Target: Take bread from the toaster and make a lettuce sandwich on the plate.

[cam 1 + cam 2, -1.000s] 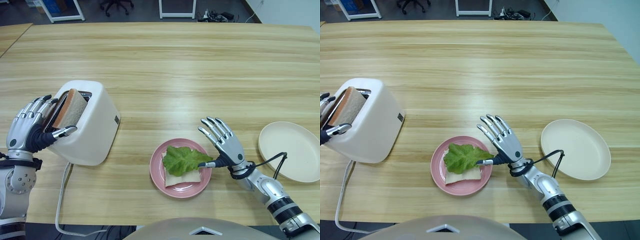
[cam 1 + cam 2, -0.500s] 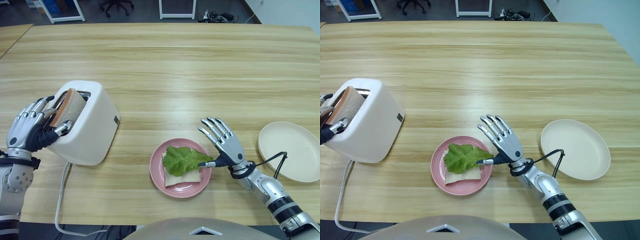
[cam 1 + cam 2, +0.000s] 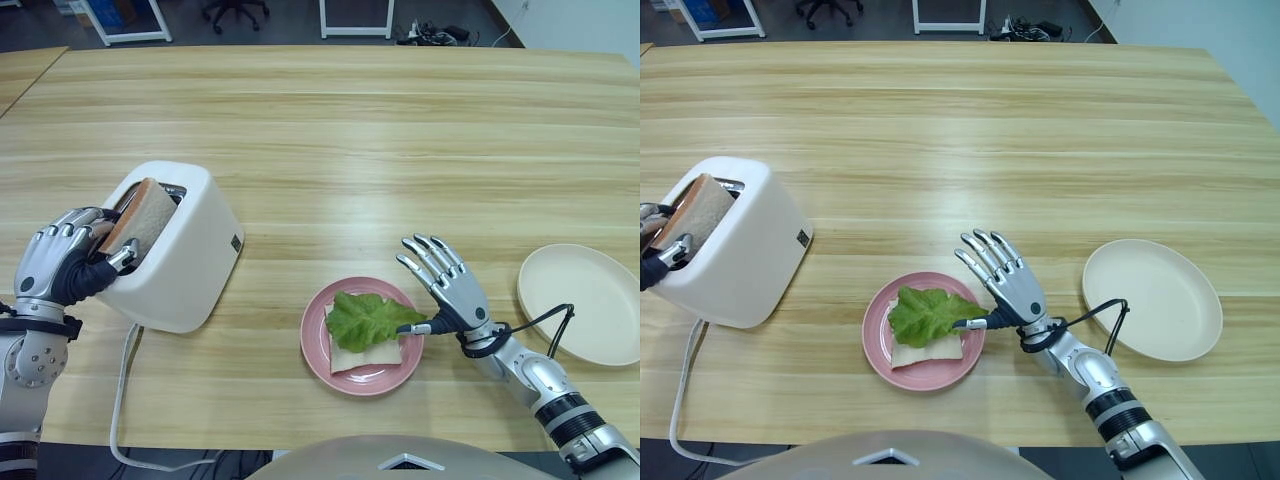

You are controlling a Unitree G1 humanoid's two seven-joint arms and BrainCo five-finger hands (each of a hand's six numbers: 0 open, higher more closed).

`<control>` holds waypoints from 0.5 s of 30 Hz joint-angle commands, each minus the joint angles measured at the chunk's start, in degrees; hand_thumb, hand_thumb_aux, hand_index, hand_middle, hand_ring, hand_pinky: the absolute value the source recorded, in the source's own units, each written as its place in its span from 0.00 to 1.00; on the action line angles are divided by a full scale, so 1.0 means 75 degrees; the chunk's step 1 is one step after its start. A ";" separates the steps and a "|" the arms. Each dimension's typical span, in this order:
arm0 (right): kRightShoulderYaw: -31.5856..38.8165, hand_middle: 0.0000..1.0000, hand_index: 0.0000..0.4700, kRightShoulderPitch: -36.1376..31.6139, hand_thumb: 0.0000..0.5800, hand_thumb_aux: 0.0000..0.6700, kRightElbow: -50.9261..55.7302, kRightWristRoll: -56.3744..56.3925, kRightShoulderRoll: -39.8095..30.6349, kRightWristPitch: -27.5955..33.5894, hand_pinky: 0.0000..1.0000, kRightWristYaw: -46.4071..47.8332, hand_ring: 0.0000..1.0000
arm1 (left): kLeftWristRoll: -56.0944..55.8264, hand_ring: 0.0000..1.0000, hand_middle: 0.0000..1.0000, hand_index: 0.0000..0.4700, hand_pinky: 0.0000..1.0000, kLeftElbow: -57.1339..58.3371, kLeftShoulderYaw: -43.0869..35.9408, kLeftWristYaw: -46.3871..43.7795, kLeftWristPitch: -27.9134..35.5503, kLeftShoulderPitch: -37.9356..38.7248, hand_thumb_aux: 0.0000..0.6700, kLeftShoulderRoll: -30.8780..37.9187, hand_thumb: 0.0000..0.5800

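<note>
Left hand (image 3: pixel 62 268) closing on brown toast slice (image 3: pixel 141 214) standing in white toaster (image 3: pixel 190 255) — lift straight up the slot so the toaster doesn't tip, then square it over green lettuce leaf (image 3: pixel 365 318) on round pink plate (image 3: pixel 311 346); right hand (image 3: pixel 452 288) splayed open beside plate.

White toaster (image 3: pixel 190 250), pink plate (image 3: pixel 365 385), green lettuce (image 3: pixel 365 318), cream plate (image 3: pixel 585 305), light wood-grain table (image 3: pixel 350 140).

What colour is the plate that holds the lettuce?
The plate is pink; the left eye view shows it best.
</note>
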 commanded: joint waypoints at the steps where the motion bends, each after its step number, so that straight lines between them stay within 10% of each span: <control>1: 0.0054 0.00 0.00 0.0038 0.00 0.00 0.0169 0.0058 0.0022 0.0022 0.00 -0.0049 0.00 | 0.0224 1.00 1.00 1.00 1.00 0.0103 0.0033 0.0688 0.0278 -0.0499 1.00 -0.0299 1.00; 15: 0.0081 0.00 0.00 0.0066 0.00 0.00 0.0490 0.0147 0.0118 0.0152 0.00 -0.0389 0.00 | -0.0187 1.00 1.00 1.00 1.00 0.0734 -0.0365 0.1695 0.0195 -0.1841 1.00 -0.0801 1.00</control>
